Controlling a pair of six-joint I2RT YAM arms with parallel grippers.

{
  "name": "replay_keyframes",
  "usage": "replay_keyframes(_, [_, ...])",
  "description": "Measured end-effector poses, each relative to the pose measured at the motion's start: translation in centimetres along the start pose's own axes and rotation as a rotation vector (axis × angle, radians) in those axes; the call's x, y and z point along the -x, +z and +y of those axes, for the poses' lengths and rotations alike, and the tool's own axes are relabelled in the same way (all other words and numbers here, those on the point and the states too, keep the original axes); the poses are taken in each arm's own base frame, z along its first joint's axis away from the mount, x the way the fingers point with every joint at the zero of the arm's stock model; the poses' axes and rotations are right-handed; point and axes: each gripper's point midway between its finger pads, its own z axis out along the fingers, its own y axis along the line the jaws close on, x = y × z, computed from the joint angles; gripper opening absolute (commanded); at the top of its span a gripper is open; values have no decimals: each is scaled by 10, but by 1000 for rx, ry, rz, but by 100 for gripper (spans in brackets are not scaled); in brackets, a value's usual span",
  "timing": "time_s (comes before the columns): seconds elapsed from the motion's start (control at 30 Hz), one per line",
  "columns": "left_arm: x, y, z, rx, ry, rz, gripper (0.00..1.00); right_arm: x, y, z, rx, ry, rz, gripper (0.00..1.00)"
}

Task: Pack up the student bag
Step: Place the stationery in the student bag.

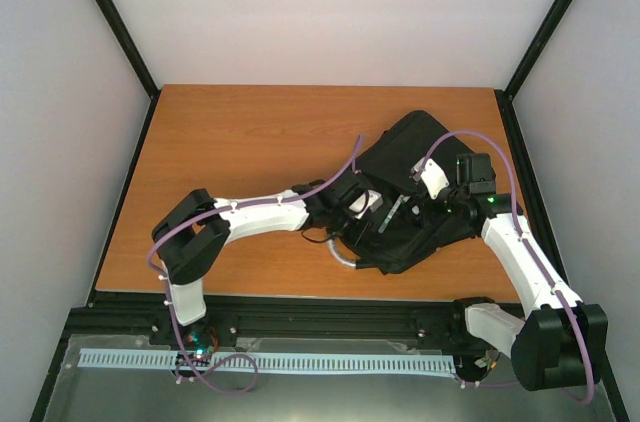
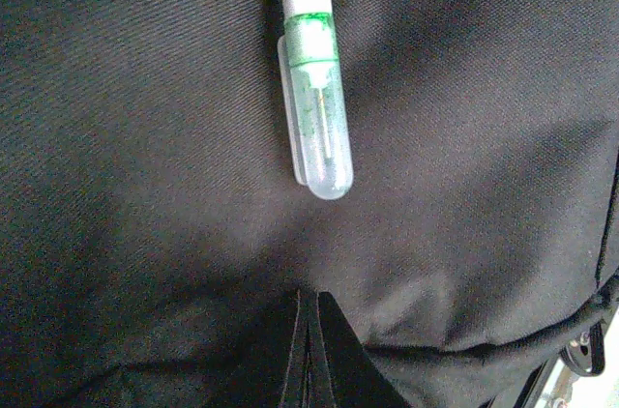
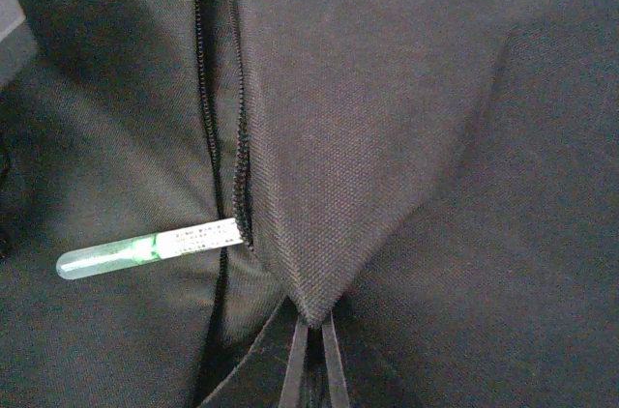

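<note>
Here, the pen (image 2: 314, 89) on the student bag (image 2: 145, 137) bears tiny unreadable print.

A brown wooden table (image 1: 250, 142) fills mid-frame. Plain white walls (image 1: 330, 2) stand at top, left and right, with black struts (image 1: 112, 17) at the upper corners. The light is even.

Wooden table (image 1: 240, 142); black student bag (image 1: 412, 138) at right.
</note>
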Motion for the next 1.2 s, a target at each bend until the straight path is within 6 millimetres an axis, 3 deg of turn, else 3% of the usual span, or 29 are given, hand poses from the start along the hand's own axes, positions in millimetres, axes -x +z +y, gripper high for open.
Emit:
replay_keyframes(0.3, [16,15,-7,-28,11,1,1,0,0,0,1,1,1,3])
replay_keyframes(0.67, [63,32,4,81,19,-86,1,-1,1,0,4,1,2,3])
replay_keyframes(0.9, [87,32,9,140,13,-160,1,-1,1,0,4,1,3,3])
replay_keyframes(1.07, [91,32,11,156,-6,-182,1,-1,1,0,4,1,3,3])
replay_keyframes(1.2, [78,24,14,154,-17,-185,1,-1,1,0,4,1,2,3])
